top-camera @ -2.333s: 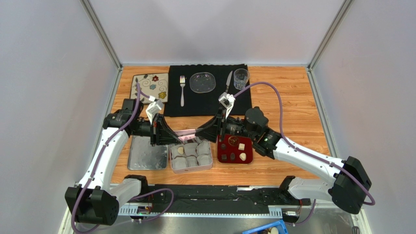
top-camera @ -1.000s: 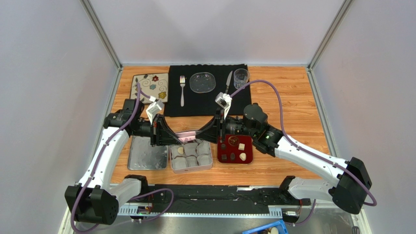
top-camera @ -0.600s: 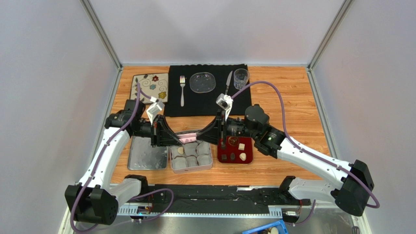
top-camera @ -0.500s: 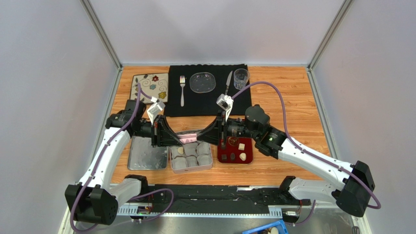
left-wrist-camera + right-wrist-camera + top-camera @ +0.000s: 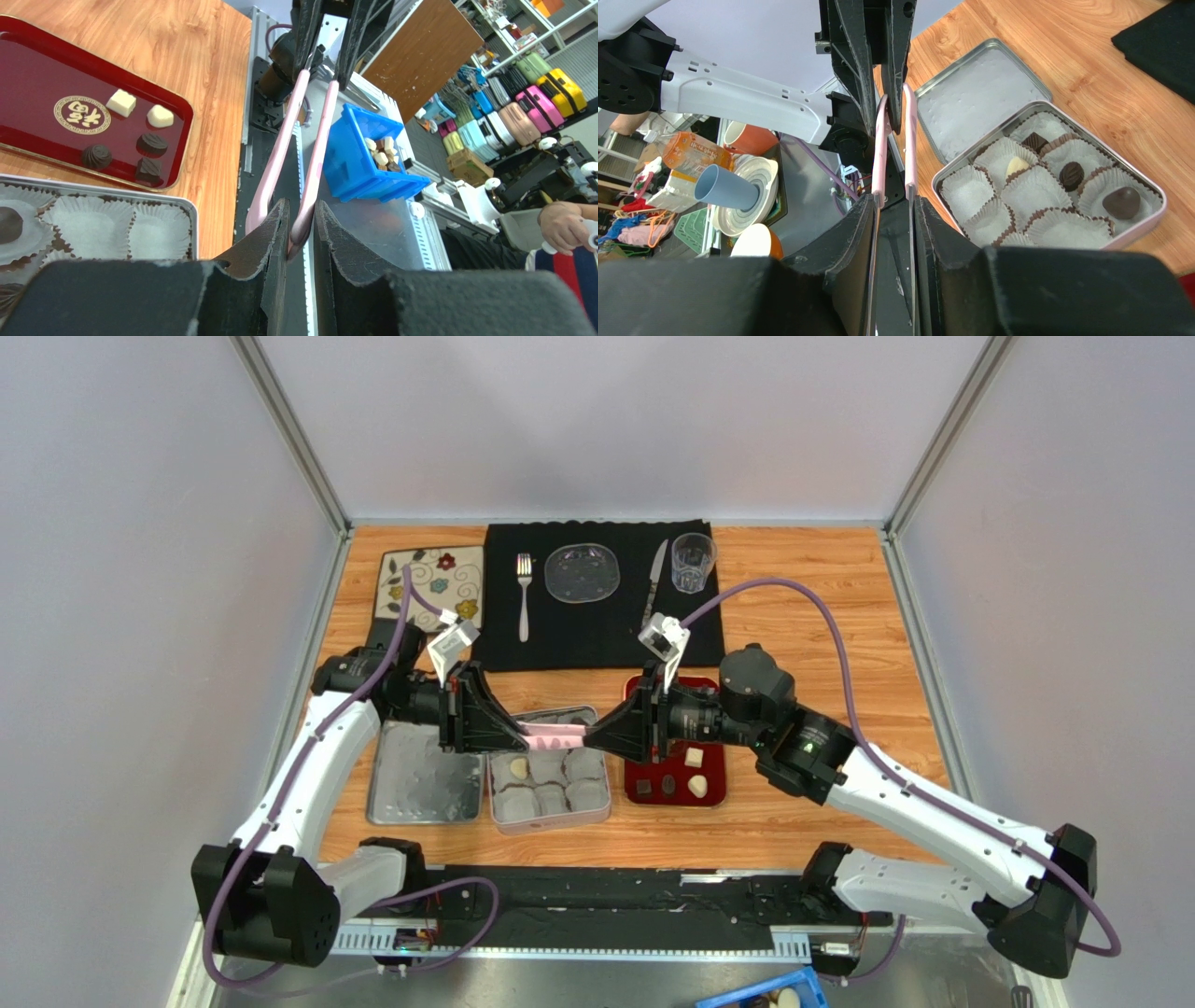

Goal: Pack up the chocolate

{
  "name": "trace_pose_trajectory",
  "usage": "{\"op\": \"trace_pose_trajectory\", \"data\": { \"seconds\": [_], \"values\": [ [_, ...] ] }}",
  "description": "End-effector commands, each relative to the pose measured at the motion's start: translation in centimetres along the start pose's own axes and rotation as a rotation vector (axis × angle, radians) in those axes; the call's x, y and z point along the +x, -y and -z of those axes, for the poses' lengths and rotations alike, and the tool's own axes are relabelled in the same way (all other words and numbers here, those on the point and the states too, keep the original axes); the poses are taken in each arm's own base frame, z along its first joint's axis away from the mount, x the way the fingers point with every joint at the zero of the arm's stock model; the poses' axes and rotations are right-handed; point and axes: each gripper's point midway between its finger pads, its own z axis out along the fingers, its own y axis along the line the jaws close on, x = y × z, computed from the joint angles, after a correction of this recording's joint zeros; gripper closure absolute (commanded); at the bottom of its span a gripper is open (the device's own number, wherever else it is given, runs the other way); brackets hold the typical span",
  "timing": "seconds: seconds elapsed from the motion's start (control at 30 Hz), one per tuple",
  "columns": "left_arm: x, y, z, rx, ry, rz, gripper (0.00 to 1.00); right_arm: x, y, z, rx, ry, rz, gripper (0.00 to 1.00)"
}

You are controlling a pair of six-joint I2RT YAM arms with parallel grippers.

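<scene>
Pink tongs [image 5: 554, 732] span the gap between my two grippers above the tin [image 5: 550, 812]. My left gripper [image 5: 519, 732] stands open round one of the tongs' tips, which rests on one finger with a thin gap to the other. My right gripper [image 5: 595, 735] is shut on the tongs' two arms [image 5: 910, 140], both flat against its fingers. Several dark and cream chocolate pieces [image 5: 679, 770] lie on the red tray [image 5: 42, 77]. The tin [image 5: 1151, 213] is lined with white paper cups, and a few hold chocolate [image 5: 1072, 173].
The tin's lid [image 5: 421, 777] lies left of the tin. At the back a black mat [image 5: 596, 623] carries a fork, a glass plate, a knife and a glass. A patterned coaster [image 5: 431, 585] sits at the back left. A blue bin [image 5: 365, 157] stands below the table's front edge.
The left jaws have parted and loosened off one of the tongs' tips. The right gripper has narrowed on the tongs' arms and drawn a little to the right and nearer.
</scene>
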Motion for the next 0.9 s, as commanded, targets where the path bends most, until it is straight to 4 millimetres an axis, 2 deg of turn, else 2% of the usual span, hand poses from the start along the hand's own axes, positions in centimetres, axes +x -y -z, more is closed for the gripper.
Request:
{"op": "trace_pose_trajectory", "data": {
  "seconds": [0.0,0.1,0.2,0.23,0.3,0.33,0.37,0.5,0.53,0.63,0.67,0.73,0.87],
  "values": [
    [-2.0,2.1,0.2,0.140,0.121,0.003,0.75,-3.0,-1.7,1.8,-0.012,0.089,0.055,0.93],
    [-1.9,2.2,0.2,0.138,0.120,0.000,0.74,-3.3,-1.8,1.6,-0.015,0.099,0.050,0.93],
    [-2.0,2.3,0.2,0.133,0.114,-0.003,0.71,-3.4,-1.0,1.7,0.039,0.099,0.041,0.94],
    [-2.1,2.2,0.2,0.128,0.110,-0.005,0.68,-4.0,-0.3,1.9,0.088,0.120,0.047,0.94],
    [-2.3,1.8,0.4,0.089,0.091,-0.006,0.65,-3.4,0.9,2.2,0.155,0.096,0.041,0.94],
    [-2.4,1.4,0.5,0.072,0.087,-0.012,0.54,-3.7,1.5,2.6,0.196,0.106,0.052,0.94],
    [-2.6,1.0,0.7,0.047,0.082,0.000,0.54,-3.4,1.9,2.9,0.226,0.092,0.048,0.95],
    [-3.1,-2.0,2.0,-0.099,0.075,0.026,0.46,-3.1,3.2,4.7,0.336,0.078,0.055,0.98],
    [-3.6,-3.2,2.7,-0.157,0.086,0.018,0.39,-3.3,3.8,5.3,0.381,0.085,0.057,0.99],
    [-3.3,-6.1,4.2,-0.340,0.080,-0.029,0.37,-2.8,5.7,7.2,0.525,0.058,0.056,1.00],
    [-2.9,-7.1,4.7,-0.413,0.065,-0.045,0.37,-2.0,6.4,7.9,0.575,0.024,0.042,1.00],
    [-2.5,-7.7,5.1,-0.469,0.051,-0.081,0.36,-2.1,7.5,9.0,0.660,0.028,0.038,1.00],
    [-1.0,-9.8,6.1,-0.583,0.023,-0.042,0.36,-0.1,9.6,10.8,0.810,-0.045,0.002,1.00]
  ]
}}
